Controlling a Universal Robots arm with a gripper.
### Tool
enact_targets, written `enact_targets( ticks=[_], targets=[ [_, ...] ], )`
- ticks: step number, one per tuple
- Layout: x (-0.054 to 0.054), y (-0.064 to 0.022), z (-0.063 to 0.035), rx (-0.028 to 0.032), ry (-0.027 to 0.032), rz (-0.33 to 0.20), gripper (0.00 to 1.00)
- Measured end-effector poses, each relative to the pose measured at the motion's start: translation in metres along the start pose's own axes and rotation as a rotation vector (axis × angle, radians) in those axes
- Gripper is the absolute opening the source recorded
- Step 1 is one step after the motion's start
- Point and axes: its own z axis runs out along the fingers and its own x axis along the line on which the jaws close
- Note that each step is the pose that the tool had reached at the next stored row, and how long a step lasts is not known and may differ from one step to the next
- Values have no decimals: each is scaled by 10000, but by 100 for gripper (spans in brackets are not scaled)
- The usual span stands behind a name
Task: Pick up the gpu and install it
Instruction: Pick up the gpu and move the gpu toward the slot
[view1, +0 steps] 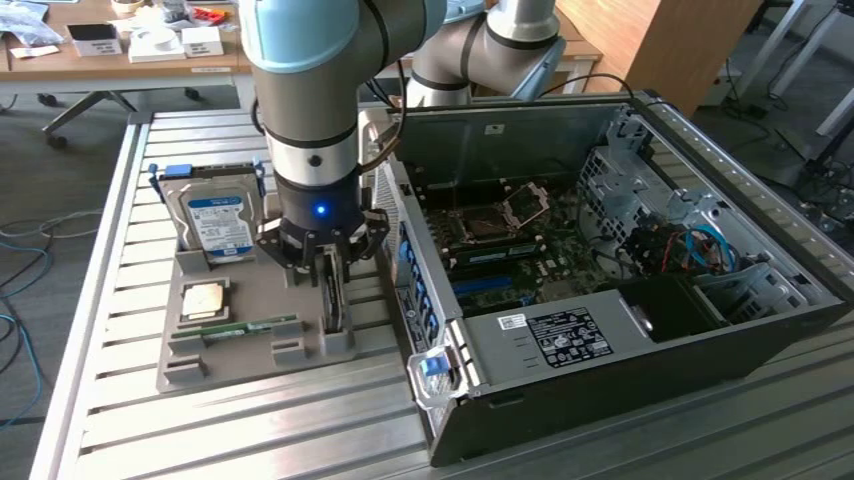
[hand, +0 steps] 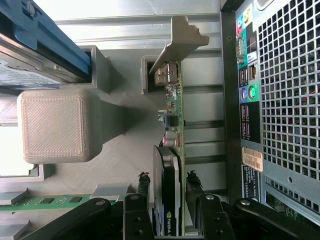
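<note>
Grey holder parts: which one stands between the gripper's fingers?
The gpu, the dark card on edge with a silver bracket; the gripper straddles it. The hard drive, processor and memory stick sit apart from it.

We're in a robotics lab, folks: a robot arm over a slatted metal bench, an open computer case beside it. There's a grey printed tray holding a hard drive and the gpu, with office desks and loose floor cables beyond.
</note>
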Motion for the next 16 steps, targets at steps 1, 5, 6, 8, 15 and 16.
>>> enact_targets(
  ticks=[1,5,6,8,15,16],
  targets=[
    [0,0,0,0,0,0,43],
    [-8,1,2,-3,-2,1,43],
    [-10,1,1,-1,-1,1,43],
    [-10,1,0,-1,0,2,43],
    [-11,1,1,-1,0,0,43],
    [-11,1,0,0,0,0,43]
  ],
)
